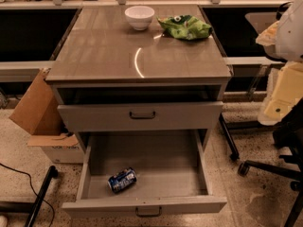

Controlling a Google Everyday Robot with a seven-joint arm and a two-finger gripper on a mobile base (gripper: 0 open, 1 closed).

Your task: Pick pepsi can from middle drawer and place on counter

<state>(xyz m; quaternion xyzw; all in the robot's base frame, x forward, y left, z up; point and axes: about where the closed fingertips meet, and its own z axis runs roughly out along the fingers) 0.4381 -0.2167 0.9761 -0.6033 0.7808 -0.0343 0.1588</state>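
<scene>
- Nearest the camera, bottom centre of the frame: the wide grey metal middle drawer [156,174] is pulled all the way out, small dark bar handle [148,212] facing us. It's open so the flat floor can be reached from above.
- The small blue pepsi can [122,180] with silver ends lies on its side on that floor, lower left of centre. It's near the left wall and the front lip but touching neither, as far as I can see. Lying down like that, I'd guess it rolls if nudged.
- Flanking the cabinet: a brown cardboard box [35,103] leans at the left edge, and a black office chair base [279,169] sits at the lower right.
- Just above the open drawer, the other grey drawer front [94,117] is closed, with a dark open slot over it.
- Then the broad glossy grey-brown counter [104,46] fills the upper middle. Its front half is bare, so that looks like the obvious drop spot.
- At the counter's far end, a white round bowl [139,17] and just to its right a crumpled green snack bag [185,27]. Both are well back from the edge.
- The gripper: I can spot it at the right edge of the frame, holding nothing, but I can't tell whether it's wide or narrow. It certainly isn't on the can. My read is the pick hasn't started.
</scene>
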